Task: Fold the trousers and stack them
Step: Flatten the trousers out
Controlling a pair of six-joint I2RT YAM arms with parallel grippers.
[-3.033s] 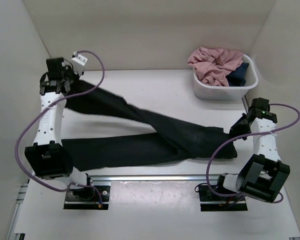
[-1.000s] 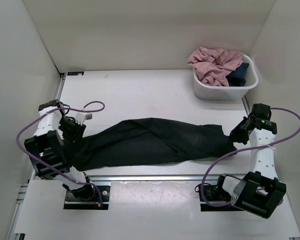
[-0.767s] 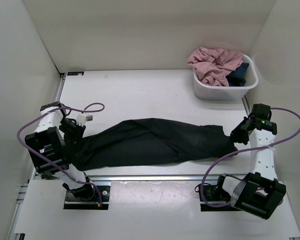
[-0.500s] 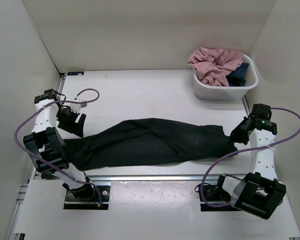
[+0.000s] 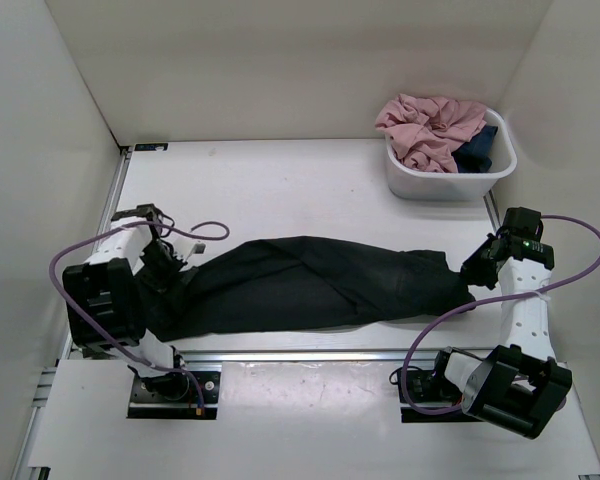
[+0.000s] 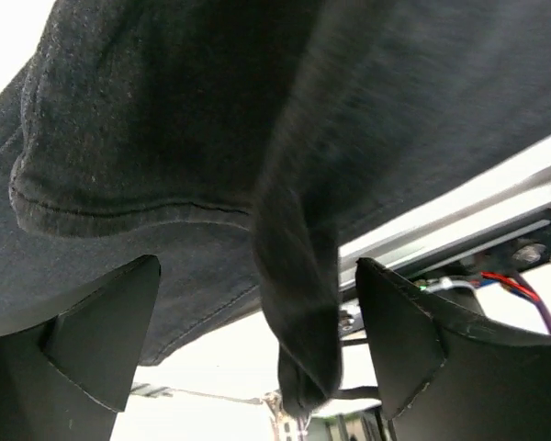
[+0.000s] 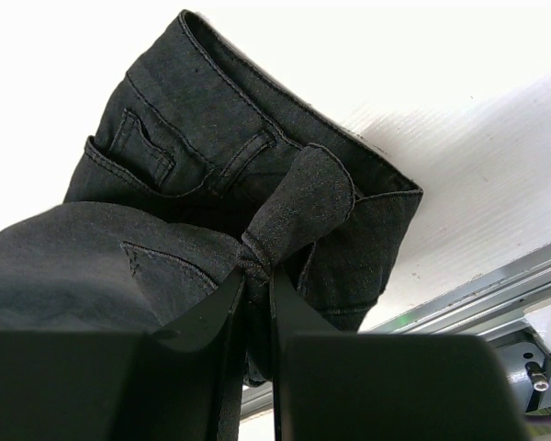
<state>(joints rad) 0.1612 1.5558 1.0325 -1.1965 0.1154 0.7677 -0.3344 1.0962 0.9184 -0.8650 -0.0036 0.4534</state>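
The black trousers (image 5: 310, 285) lie lengthwise along the near part of the table, both legs together and partly twisted over each other. My left gripper (image 5: 163, 266) is at their left end, over the leg cuffs. In the left wrist view its fingers (image 6: 110, 335) stand wide apart, with a hanging fold of black cloth (image 6: 298, 303) loose between them. My right gripper (image 5: 477, 268) is at the right end. The right wrist view shows it (image 7: 257, 276) shut on a pinched bunch of the waistband (image 7: 303, 197), beside a belt loop and pocket.
A white tub (image 5: 412, 182) at the back right holds a pink garment (image 5: 430, 125) and a dark blue one (image 5: 477, 150). An aluminium rail (image 5: 310, 353) runs along the near edge, just below the trousers. Walls close in the left, right and back.
Three seconds ago the legs were spread in a V; now they lie together. Within the last second my left gripper opened, lifted off the cuffs, then returned over them. The right arm is unmoved.
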